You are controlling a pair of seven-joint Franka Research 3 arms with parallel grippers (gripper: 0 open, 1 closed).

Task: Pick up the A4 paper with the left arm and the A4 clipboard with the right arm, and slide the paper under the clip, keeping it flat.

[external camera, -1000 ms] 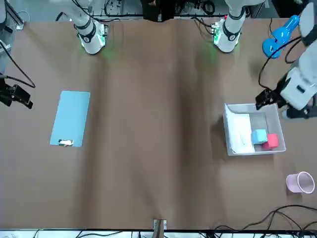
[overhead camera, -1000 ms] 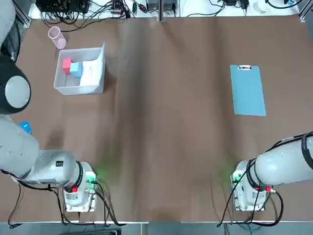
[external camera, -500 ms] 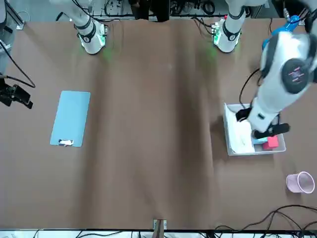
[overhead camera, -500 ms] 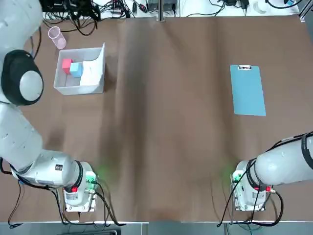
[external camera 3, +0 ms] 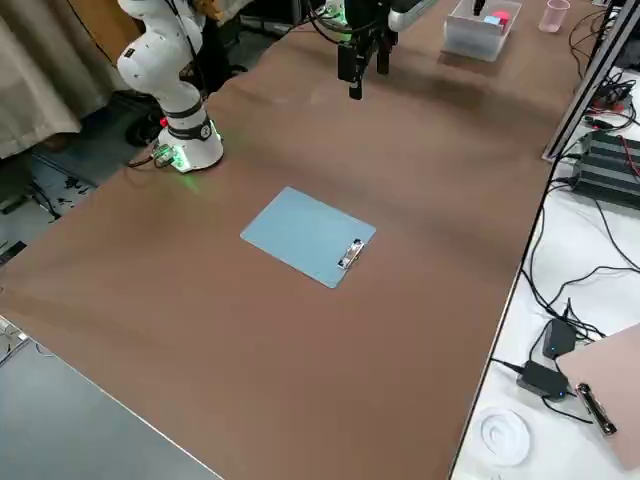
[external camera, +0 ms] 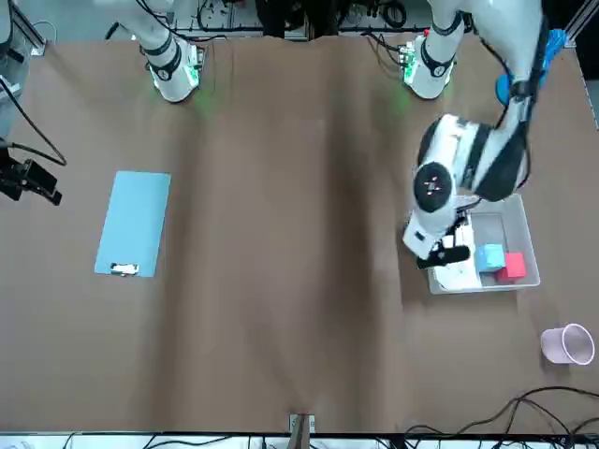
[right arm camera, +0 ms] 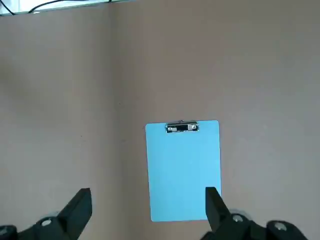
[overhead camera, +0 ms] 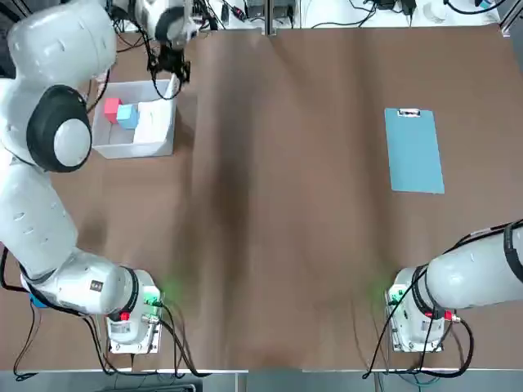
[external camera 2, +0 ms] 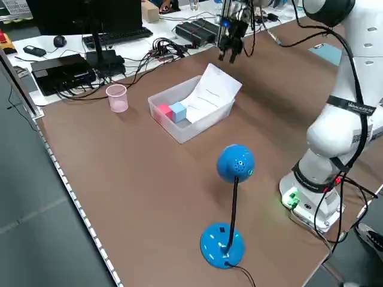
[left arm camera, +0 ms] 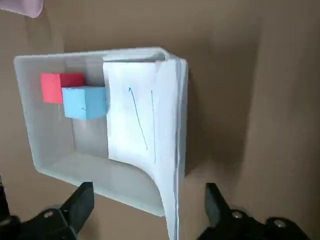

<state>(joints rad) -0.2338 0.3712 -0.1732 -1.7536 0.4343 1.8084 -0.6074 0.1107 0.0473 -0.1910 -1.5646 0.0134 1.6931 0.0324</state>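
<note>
The A4 paper [left arm camera: 137, 115] stands curled inside a clear bin [left arm camera: 50, 155], leaning on one wall and rising above the rim [external camera 2: 210, 92]. My left gripper [left arm camera: 148, 189] hangs open just above that wall, at the bin's side towards the table's middle [overhead camera: 169, 67] [external camera: 442, 254]. Nothing is between its fingers. The light blue A4 clipboard [overhead camera: 414, 150] [right arm camera: 182, 170] lies flat on the right half of the table, its silver clip [right arm camera: 182, 128] on the far short edge. My right gripper [right arm camera: 147, 195] is open, high above the table over the clipboard's far end, and holds nothing.
A red cube [left arm camera: 61, 86] and a blue cube [left arm camera: 84, 101] share the bin with the paper. A pink cup [external camera 2: 117, 97] stands beyond it. A blue desk lamp [external camera 2: 233, 164] stands at the table's left edge. Cables and electronics line the far edge.
The left arm has swung in from the table's left side, across the bin, and its gripper now hangs at the wall where the paper leans. The right arm and clipboard have not moved.
</note>
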